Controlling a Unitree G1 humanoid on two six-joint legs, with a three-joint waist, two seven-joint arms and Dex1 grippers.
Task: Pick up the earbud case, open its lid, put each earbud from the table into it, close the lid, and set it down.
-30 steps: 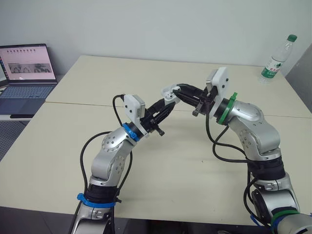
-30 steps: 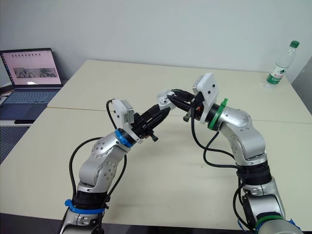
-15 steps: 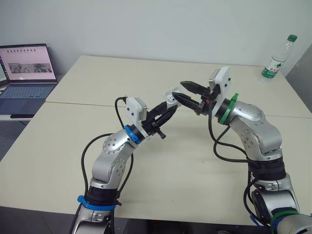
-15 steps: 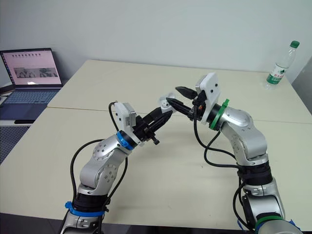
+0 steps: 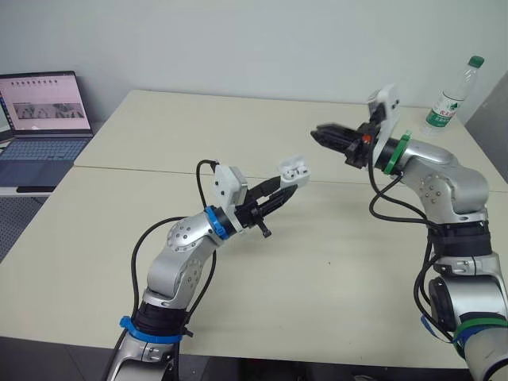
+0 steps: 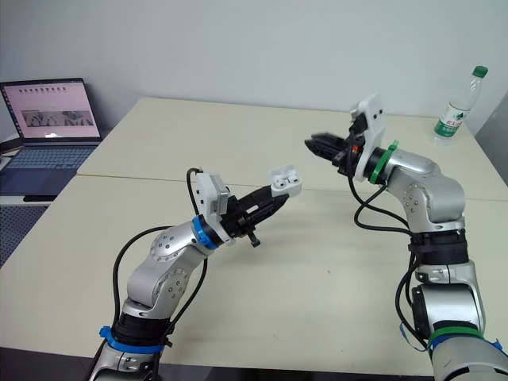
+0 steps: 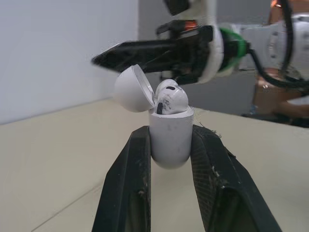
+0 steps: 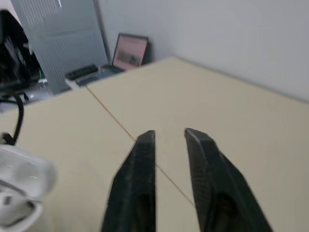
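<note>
Clamping the white earbud case (image 7: 169, 140) by its lower body between the two black fingers (image 7: 128, 183) of the left gripper (image 5: 289, 188), jaws pressed snugly against both of its sides. Holding it upright with the lid (image 7: 131, 90) hinged open and tipped back, and earbuds (image 7: 170, 96) sitting in the sockets. Carrying the case in the air above the middle of the table (image 5: 333, 270), well clear of the surface. Reaching forward and toward the right with the left forearm, elbow bent and raised.

Hovering the right gripper (image 8: 170, 135) empty, jaws parted by a narrow gap. Pointing it roughly level toward the robot's left, above the table's far right part, well apart from the case. Bending the right arm sharply, forearm lifted high.

Standing near the table's far right corner, a water bottle (image 5: 451, 95); sitting beyond the left edge, an open laptop (image 5: 44, 119).
</note>
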